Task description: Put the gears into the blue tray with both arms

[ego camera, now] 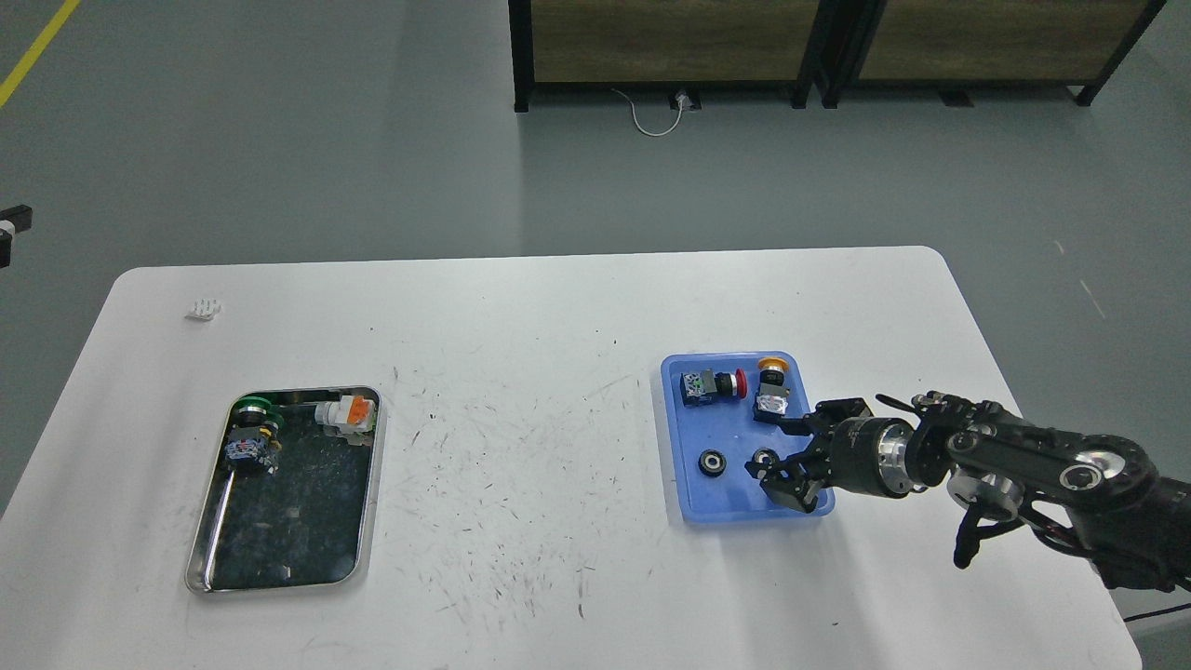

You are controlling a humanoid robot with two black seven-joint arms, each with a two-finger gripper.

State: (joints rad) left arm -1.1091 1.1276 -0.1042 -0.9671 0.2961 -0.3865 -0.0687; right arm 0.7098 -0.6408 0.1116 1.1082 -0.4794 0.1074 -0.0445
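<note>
The blue tray (721, 423) lies right of the table's middle. Two gears rest flat on its floor: one (713, 462) near the tray's centre, the other (765, 458) just to its right. My right gripper (780, 458) comes in from the right over the tray's near right corner. It is open, one finger beyond that second gear and one on the near side, and it grips nothing. Only the tip of my left gripper is in view, at the left edge.
Two push-button switches, one red-capped (712, 384) and one orange-capped (770, 391), sit at the back of the blue tray. A steel tray (279, 549) at the left holds more switches. A small white object (203, 309) lies far left.
</note>
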